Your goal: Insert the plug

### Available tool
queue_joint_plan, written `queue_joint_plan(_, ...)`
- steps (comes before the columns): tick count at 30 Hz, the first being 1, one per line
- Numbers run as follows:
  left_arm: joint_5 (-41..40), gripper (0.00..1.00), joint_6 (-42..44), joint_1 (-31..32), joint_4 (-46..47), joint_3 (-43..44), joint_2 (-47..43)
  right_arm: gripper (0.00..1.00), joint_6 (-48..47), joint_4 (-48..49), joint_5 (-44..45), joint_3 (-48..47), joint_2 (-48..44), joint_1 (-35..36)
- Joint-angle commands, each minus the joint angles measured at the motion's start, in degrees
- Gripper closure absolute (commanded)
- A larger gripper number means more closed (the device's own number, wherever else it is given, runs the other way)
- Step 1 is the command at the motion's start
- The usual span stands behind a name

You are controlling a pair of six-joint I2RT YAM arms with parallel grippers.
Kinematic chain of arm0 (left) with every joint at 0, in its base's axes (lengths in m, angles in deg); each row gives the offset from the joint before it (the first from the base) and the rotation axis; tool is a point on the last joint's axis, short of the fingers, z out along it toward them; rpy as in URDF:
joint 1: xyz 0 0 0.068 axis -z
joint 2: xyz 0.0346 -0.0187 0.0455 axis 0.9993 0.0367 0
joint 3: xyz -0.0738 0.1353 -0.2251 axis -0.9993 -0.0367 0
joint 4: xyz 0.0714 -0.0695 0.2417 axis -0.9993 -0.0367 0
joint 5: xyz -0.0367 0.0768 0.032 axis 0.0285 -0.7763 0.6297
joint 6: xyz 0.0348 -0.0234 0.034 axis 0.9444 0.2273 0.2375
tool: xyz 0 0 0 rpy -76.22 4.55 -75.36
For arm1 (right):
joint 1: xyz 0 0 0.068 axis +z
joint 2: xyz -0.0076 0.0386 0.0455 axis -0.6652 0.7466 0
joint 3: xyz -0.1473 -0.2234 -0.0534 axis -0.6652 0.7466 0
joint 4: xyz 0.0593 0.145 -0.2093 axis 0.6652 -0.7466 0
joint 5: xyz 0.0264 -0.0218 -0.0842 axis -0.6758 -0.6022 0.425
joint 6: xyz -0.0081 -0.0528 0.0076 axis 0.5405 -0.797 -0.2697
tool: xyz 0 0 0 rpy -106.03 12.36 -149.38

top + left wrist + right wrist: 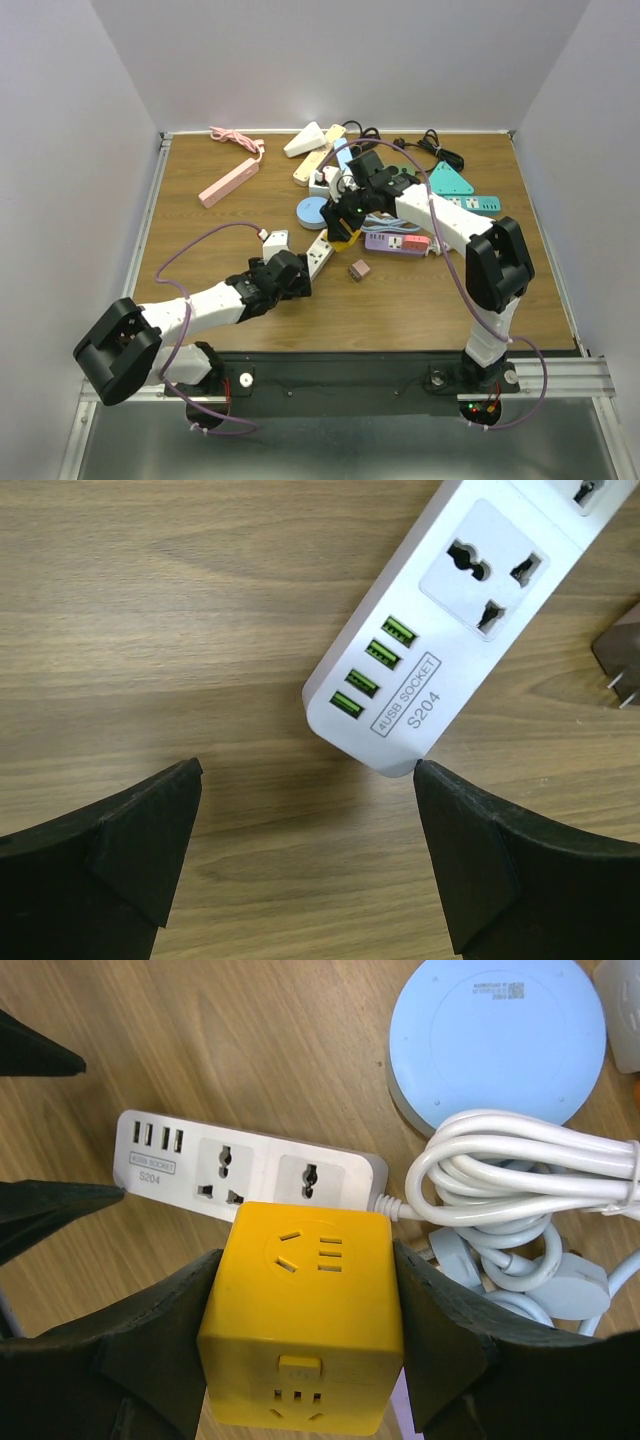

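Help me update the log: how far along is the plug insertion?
Done: the yellow cube adapter is picked up. In hand: the right gripper clamps it right by the white power strip, while the left gripper stands open at the strip's USB end, not gripping. Left: seating it; the strip's visible sockets are empty.

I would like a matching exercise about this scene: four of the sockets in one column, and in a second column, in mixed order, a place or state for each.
Column one
1. yellow cube socket
2. white power strip
3. round blue socket
4. pink power strip

Column two
A. farthest left of the four in the top view
B. cut off by the top edge of the right wrist view
C. between the jaws of the right gripper
D. four green USB ports at one end

Pairs: 1-C, 2-D, 3-B, 4-A
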Motion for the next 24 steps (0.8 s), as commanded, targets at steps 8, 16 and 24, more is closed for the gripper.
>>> queue_joint_plan(8, 0.45, 0.01, 0.29, -1.54, 1.25, -1.46, -1.95, 1.0, -1.96, -0.58, -0.11, -4.27, 1.72, 1.79)
queue_joint_plan(16, 1.15, 0.04, 0.47, -1.71, 2.21, -2.86, -2.56, 0.99, -1.69, -0.66, 0.41, -4.62, 1.98, 2.85)
queue_joint_plan(24, 1.77, 0.05, 0.64, -1.89, 2.48, -3.3, -2.47, 1.0, -1.52, -0.66, 1.03, -6.38, 2.86, 3.29)
